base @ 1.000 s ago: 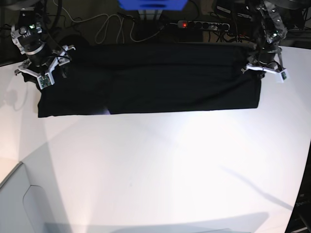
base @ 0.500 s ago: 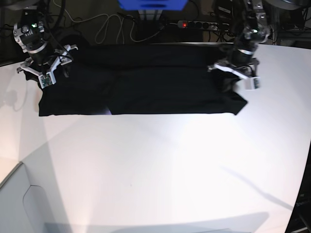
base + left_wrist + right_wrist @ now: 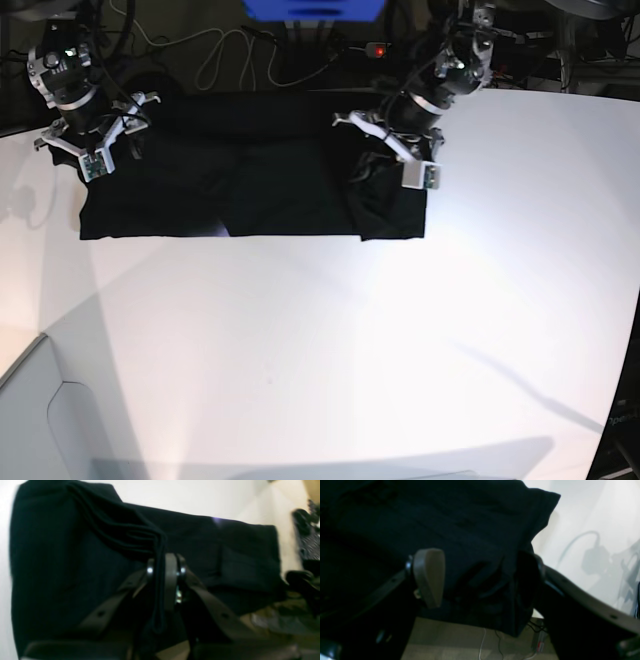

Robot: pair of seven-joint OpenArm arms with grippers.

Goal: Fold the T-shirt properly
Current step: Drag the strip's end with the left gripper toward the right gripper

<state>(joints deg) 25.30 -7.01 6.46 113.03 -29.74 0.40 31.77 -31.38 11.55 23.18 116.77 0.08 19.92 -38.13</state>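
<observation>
- Black T-shirt [image 3: 470, 525] filling the upper left and centre of the frame, one corner jutting toward the upper right.
- Right gripper [image 3: 480, 580] spread wide, tan fingertip [image 3: 430, 576] at centre left, dark finger at centre right, cloth bunched well below them.
- White table [image 3: 595, 517] at right; cables on floor along the bottom edge.

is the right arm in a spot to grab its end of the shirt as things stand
Probably yes. The right gripper hangs open right over that end of the T-shirt, the cloth lying well below its spread fingers with nothing in the way. The left gripper is shut on the other end.
</observation>
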